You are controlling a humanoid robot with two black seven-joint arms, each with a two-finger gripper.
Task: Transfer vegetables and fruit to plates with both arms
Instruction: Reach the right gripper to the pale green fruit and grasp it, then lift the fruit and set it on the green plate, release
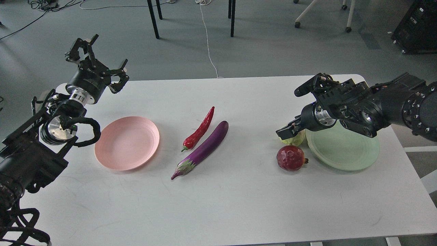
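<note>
The purple eggplant (205,148) and the red chili (199,131) lie side by side at mid table. The empty pink plate (127,143) is to their left. The pomegranate (290,158) sits left of the empty mint green plate (344,153). The yellow-green fruit (295,140) is behind it, mostly hidden under my right gripper (289,130). That gripper is low over the fruit, and its dark fingers cannot be told apart. My left gripper (99,58) is open and empty, raised over the table's back left corner.
The white table (239,205) ends just right of the green plate. My right arm (375,106) reaches over the back of that plate. Chair legs (153,18), a white cable (208,41) and a black box (418,27) are on the floor beyond the table.
</note>
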